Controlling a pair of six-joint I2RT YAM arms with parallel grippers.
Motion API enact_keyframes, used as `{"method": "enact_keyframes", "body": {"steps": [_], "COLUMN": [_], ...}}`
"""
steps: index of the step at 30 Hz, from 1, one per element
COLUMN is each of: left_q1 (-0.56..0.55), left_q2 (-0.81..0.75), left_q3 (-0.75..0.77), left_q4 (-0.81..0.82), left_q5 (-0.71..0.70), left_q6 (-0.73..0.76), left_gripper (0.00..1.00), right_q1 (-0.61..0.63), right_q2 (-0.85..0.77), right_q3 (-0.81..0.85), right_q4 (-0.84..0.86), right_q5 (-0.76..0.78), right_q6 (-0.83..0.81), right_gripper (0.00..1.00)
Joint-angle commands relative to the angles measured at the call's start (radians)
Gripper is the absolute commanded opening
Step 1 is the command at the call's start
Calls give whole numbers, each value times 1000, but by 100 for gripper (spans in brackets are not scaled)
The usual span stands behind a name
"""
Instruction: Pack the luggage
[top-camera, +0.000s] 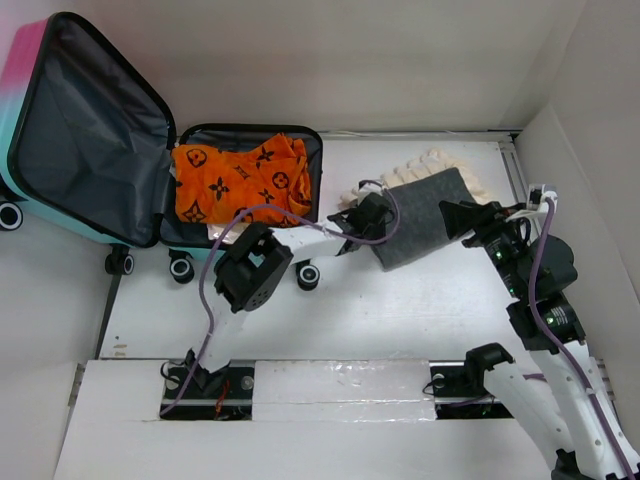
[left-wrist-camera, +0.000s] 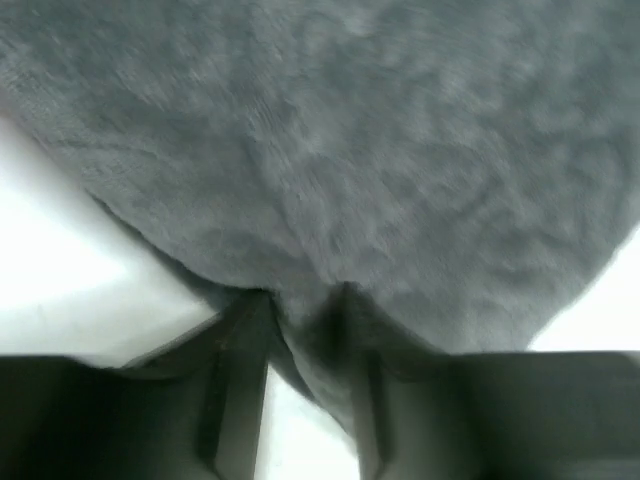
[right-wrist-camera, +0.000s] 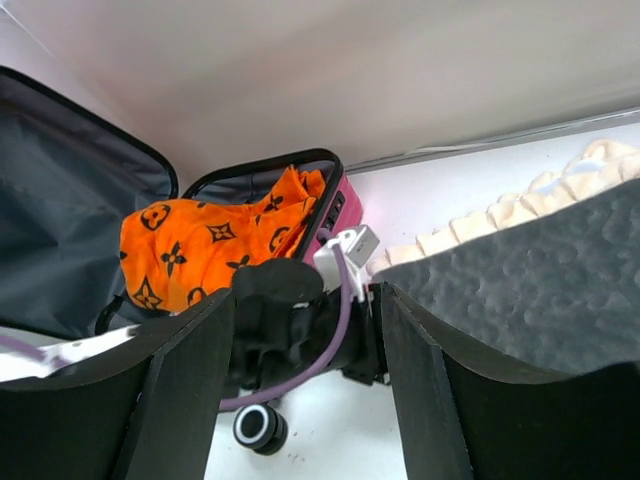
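Open luggage (top-camera: 90, 130) upper left, orange garment (top-camera: 240, 180) with black monogram motifs inside, left gripper (left-wrist-camera: 298, 300) opening by grey fleece cloth (top-camera: 425, 215) at centre, cream ruffled cloth (top-camera: 440, 160) beneath, right gripper (top-camera: 452, 213) spread open.

Your desk (top-camera: 400, 310) from above: the luggage (top-camera: 90, 130) lies open at the far left, lid propped back on the left, tray on the right with a printed cloth (top-camera: 240, 180) in it. Right of the luggage, a fleece cloth (top-camera: 425, 215) lies on the desk, overlapping a ruffled cloth (top-camera: 430, 160) behind it. Your left gripper (top-camera: 365, 215) sits at the fleece cloth's left corner, jaws parting at its edge. Your right gripper (top-camera: 460, 218) sits at its right edge, jaws spread.
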Motion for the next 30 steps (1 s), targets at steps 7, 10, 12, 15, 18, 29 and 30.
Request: {"method": "enact_keyframes", "body": {"steps": [7,10,12,15,18,29,30], "left_q1": [-6,-6,-6,-6,4,37,37], "left_q2": [-164,-164,-164,-126,-71,45,45], "left_q3": [-117,-117,-143,-143,-100,-8,12], "left_q4": [-6,-24,-24,13,13,51,60], "left_q5": [-127,-136,-122,-59,-38,-8,-8], "left_q6": [-69,-106,-151,-185,-228,-203,-183], "left_gripper": [77,76,76,76,76,2,0], "right_q1": [8,8,8,8,8,8,8], "right_q2": [9,18,18,27,27,18,18], "right_q3": [-4,-4,-4,-4,-4,-4,-4], "right_q4": [31,31,31,31,31,31,31], "right_q5": [-47,-47,-56,-66,-75,-75,-75], "right_q6": [-9,-9,-9,-9,-9,-9,-9], "right_gripper": [65,65,65,65,65,65,65]}}
